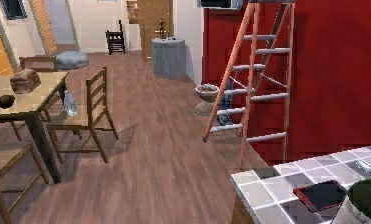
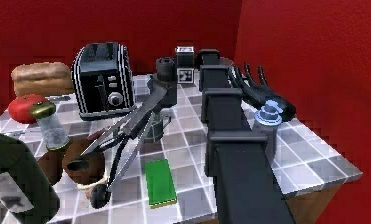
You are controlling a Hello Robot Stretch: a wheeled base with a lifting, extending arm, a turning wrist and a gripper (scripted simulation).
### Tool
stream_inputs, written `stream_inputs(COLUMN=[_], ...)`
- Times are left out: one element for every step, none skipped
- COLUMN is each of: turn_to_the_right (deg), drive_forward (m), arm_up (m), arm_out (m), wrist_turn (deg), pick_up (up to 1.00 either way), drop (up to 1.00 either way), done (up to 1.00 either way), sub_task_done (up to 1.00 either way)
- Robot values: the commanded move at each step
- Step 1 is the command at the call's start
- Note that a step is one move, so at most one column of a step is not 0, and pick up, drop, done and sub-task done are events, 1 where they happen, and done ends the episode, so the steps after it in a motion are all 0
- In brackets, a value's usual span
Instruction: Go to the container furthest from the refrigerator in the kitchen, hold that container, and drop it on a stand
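Seemingly the drive is done: the arm (image 2: 238, 150) is seen reaching out over a tiled desk (image 2: 313, 160) set against a red wall. The going may therefore be judged finished, the holding in hand, and the drop on a stand yet to be made.

Which container is meant cannot be settled from the pictures. Several candidates are seen. A glass jar (image 2: 53, 128) with a brass-coloured lid is near the desk's left edge, just beside a red round thing (image 2: 31, 108). A small blue-grey pot (image 2: 268, 115) is near the right edge, close by the arm.

The fingers (image 2: 121, 128) are stretched toward the desk's near left corner, where a brown bowl-like thing (image 2: 78, 165) lies at or behind their tips. A green pad (image 2: 158, 180) lies beside them near the near edge. How wide the fingers are set cannot be told, nor whether anything is held, since things on the desk lie behind them. Touch with the brown thing cannot be ruled in or out.

A toaster (image 2: 101, 78) and a loaf (image 2: 41, 77) are set along the far edge.
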Motion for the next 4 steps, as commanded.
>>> stream_inputs(turn_to_the_right=[0.0, 0.0, 0.0, 0.0], drive_forward=[0.00, 0.00, 0.00, 0.00], arm_up=[0.00, 0.00, 0.00, -0.16], arm_out=[0.00, 0.00, 0.00, 0.00], wrist_turn=[45.0, 45.0, 3.0, 0.0], pick_up=[0.00, 0.00, 0.00, 0.00], drop=[0.00, 0.00, 0.00, 0.00], done=[0.00, 0.00, 0.00, 0.00], sub_task_done=[0.00, 0.00, 0.00, 0.00])
